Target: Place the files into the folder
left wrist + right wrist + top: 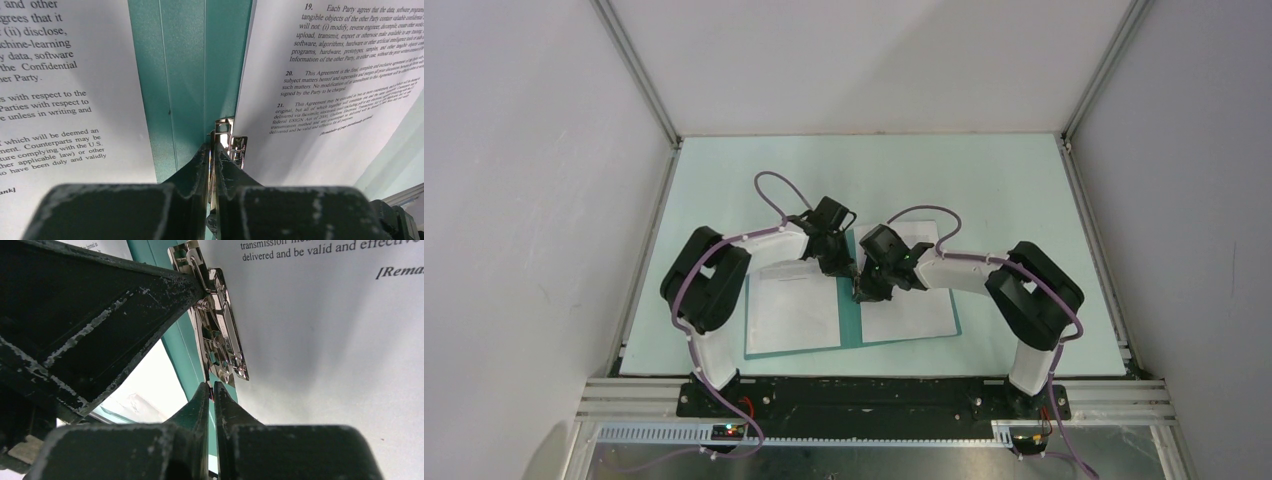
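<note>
Files (pixel 914 305), near end first: what did the claws have? [kim]

Left gripper (pixel 212 150) was clenched on the metal clip (pixel 227 132), with a strip of it pinched between the jaws. Right gripper (pixel 212 390) was closed too, right at the clip's near end. Couldn't tell if it truly gripped anything. [raj]

And the sheets? [kim]

Both lay flat inside the open folder (pixel 185 75), centre of the top view. Left sheet (pixel 792 310) was left of the spine. Right sheet (pixel 325 75) was right of it, inner edge at the clip; couldn't tell if it was tucked under. Folder sat on the pale table (pixel 984 180). [raj]

Handling? [kim]

My read: paper was light and limp, and probably slid easily on the slick cover. Pinch a free edge or corner, never push mid-sheet. Clip looked stiff and sprung, so the lever end was the only sensible hold. Folder itself looked thin and would likely skid if shoved. [raj]
</note>
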Robot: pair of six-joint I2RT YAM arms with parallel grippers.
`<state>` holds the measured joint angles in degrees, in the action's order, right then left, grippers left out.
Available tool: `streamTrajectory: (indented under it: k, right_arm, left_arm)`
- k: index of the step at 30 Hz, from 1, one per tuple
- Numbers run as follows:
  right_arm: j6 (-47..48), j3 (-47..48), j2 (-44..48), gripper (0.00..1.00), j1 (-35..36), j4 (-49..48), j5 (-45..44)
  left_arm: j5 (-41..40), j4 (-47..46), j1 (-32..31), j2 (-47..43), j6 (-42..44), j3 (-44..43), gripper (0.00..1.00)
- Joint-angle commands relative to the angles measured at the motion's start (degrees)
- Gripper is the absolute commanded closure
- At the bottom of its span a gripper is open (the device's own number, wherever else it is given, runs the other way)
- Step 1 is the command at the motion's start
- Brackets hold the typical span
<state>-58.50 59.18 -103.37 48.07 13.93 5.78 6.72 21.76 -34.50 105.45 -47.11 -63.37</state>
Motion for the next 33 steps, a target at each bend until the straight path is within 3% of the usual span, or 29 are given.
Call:
streamTrajectory:
  k: [1,13,20,22,33]
  right_arm:
    - [0.69,-4.1,-6.76,1.0,-1.22,10.54,-9.15]
    - [1.85,-4.41,-2.35,1.0,-3.8,10.2,-3.4]
    - [2.51,-4.35,-4.27,1.0,-4.83,9.96,-2.48]
    - [2.59,-4.34,-4.36,1.0,-5.11,9.63,-2.25]
    - [2.66,-4.38,-5.77,1.0,-5.97,8.14,-1.5]
  left_arm:
    - [-1.72,2.24,-0.09,1.81,-0.45,1.41,0.9]
    - [-5.63,2.34,0.17,1.37,-1.8,2.41,0.89]
    - [-3.33,2.31,-0.56,-0.86,-0.35,0.25,0.72]
    - [-3.28,2.32,-0.69,-2.33,0.22,0.12,0.72]
    - [-4.27,2.96,-3.03,-1.53,2.21,0.07,0.9]
